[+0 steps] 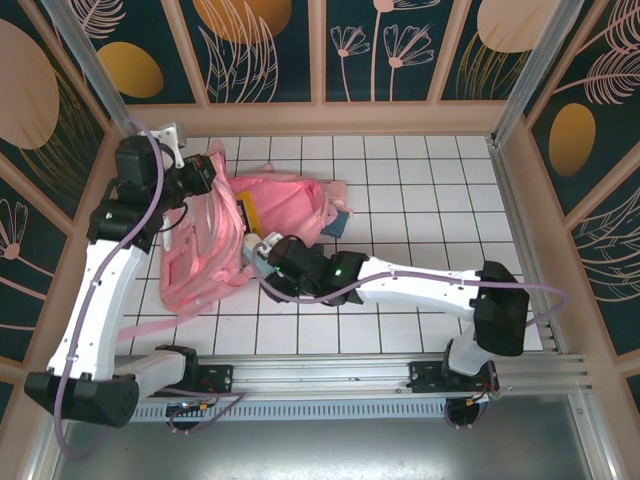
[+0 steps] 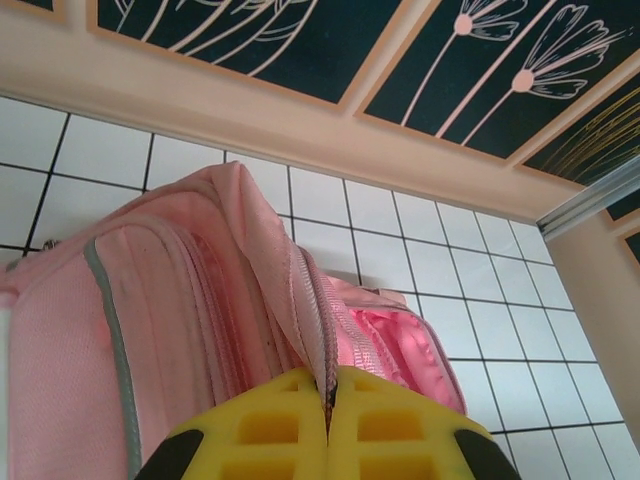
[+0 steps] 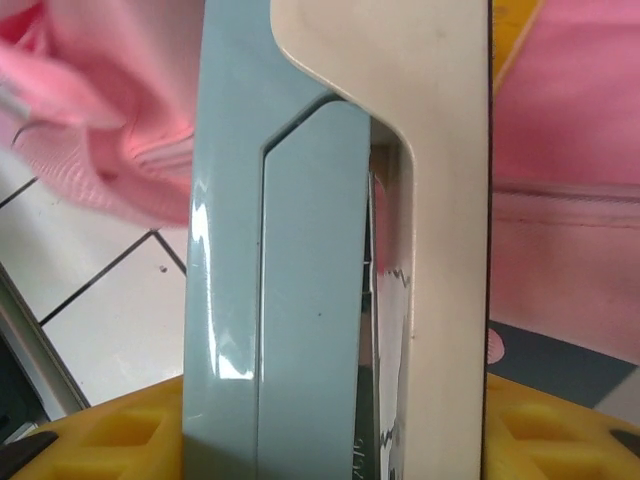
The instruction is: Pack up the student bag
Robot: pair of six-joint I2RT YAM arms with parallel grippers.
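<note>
You had matt, woven pink cloth in the bag (image 2: 190, 300). Your stapler (image 3: 300, 250) was smooth, glossy plastic with a shiny metal strip. The tiled table (image 1: 420, 190) looked matt.

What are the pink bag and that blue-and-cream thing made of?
The student bag looks like soft matte woven fabric: creases, stitched seams. The blue-and-cream object seems hard glossy plastic, given sharp highlights; its mirror-like strip may be metal.
</note>
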